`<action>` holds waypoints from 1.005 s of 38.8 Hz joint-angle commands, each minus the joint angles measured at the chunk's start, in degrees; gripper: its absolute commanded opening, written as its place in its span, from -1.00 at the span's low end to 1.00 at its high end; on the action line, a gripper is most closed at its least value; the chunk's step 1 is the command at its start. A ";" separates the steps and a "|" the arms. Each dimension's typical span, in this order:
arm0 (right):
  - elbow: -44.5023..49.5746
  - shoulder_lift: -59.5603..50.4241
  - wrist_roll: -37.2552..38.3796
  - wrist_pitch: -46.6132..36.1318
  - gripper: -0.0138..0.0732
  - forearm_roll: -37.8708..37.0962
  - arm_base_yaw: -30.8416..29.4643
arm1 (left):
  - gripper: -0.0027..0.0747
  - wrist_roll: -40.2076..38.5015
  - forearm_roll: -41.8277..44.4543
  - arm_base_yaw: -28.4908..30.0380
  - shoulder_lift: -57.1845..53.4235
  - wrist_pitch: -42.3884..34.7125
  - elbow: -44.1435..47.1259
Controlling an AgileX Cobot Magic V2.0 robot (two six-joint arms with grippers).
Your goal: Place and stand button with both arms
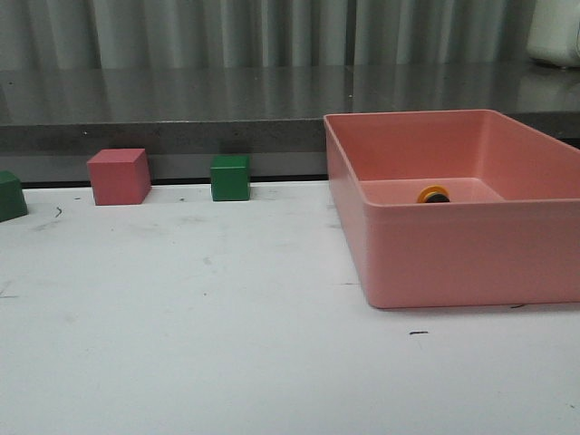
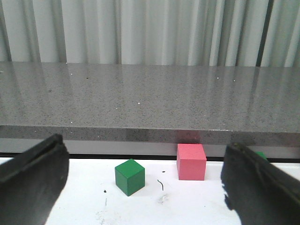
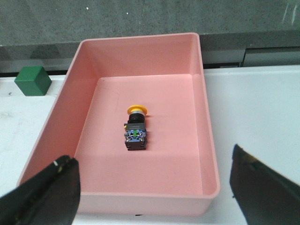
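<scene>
The right gripper point(image 3: 154, 187) hangs spread wide and empty above the near wall of the one pink bin point(image 3: 208, 140). One button point(image 3: 135, 127) lies on its side on the bin floor ahead; the front view shows only its yellow cap and some of its black body. The left gripper point(image 2: 145, 187), equally wide and empty, faces one pink cube point(image 2: 191, 161) and two green cubes point(image 2: 130, 176).

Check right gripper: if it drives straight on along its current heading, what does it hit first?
Probably the pink bin: the open right gripper looks down into it, fingers straddling its near wall. Straight on likely meets the bin floor around the button lying on its side. Depth unclear.
</scene>
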 commanded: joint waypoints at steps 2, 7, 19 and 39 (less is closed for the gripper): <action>-8.40 9.89 -0.43 -3.37 0.84 0.48 0.53 | 0.58 -0.08 0.06 0.18 0.72 -4.53 -2.01; -15.93 19.69 -0.43 -1.06 0.84 0.48 3.98 | 0.53 -0.08 0.06 0.18 0.72 -4.53 -2.01; -34.76 39.61 -0.43 11.77 0.71 -0.88 7.19 | 0.52 -0.08 0.06 0.18 0.72 -4.53 -2.01; -57.14 63.70 11.23 30.83 0.69 -8.95 7.00 | 0.52 -0.08 0.06 0.18 0.72 -4.53 -2.01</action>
